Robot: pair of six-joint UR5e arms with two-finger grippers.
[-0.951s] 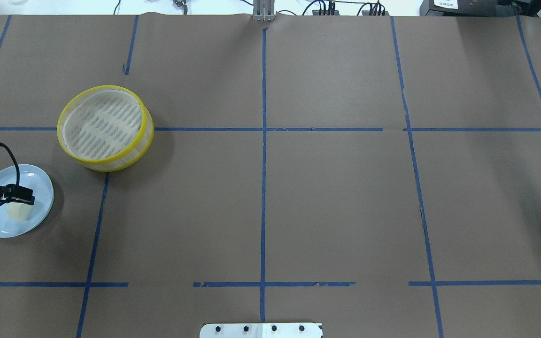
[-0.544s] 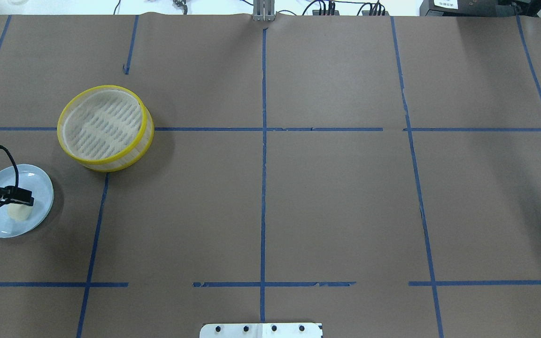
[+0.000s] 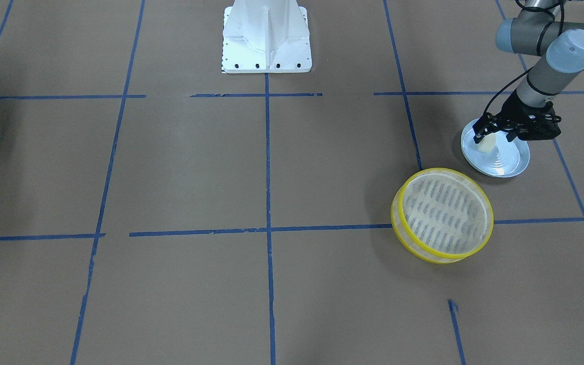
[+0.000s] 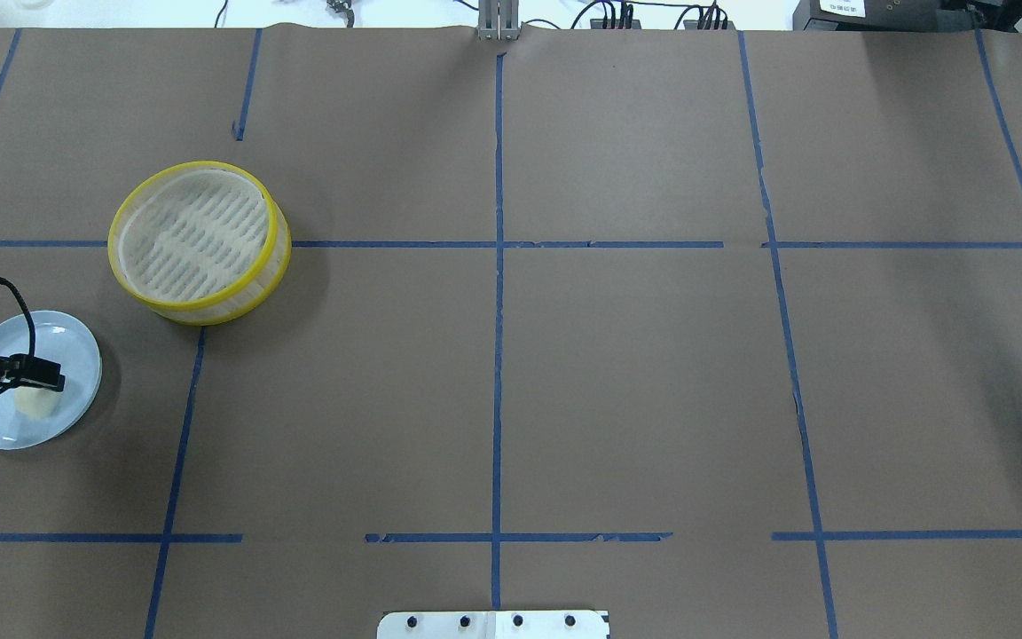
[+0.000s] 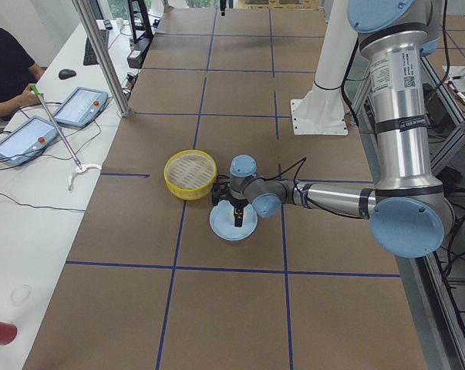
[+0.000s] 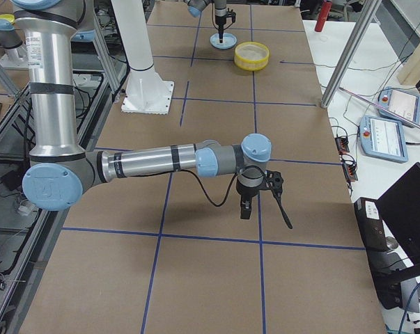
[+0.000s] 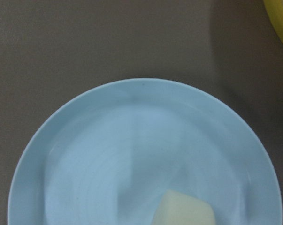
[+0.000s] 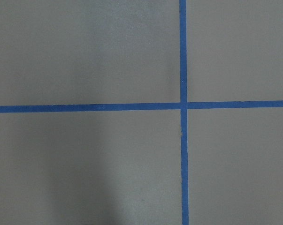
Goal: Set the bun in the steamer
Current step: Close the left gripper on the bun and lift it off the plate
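Observation:
The cream-white bun (image 4: 35,402) lies on a pale blue plate (image 4: 76,346) at the table's left edge. It also shows in the front view (image 3: 485,145) and at the bottom of the left wrist view (image 7: 183,209). My left gripper (image 4: 35,376) hangs just over the bun, fingers spread to either side of it, open. The steamer (image 4: 209,307), round with yellow rims and a slotted base, stands empty a little beyond and to the right of the plate (image 3: 506,163). My right gripper (image 6: 245,209) shows only in the two side views, so I cannot tell its state.
Brown paper with blue tape lines covers the table. The white robot base plate (image 3: 266,56) sits at the near middle edge. The right wrist view shows only a tape cross (image 8: 182,105). Operators' tablets (image 5: 32,135) lie on a side bench.
My left gripper has shifted slightly toward the bun over the plate. The bun, plate and steamer have not moved.

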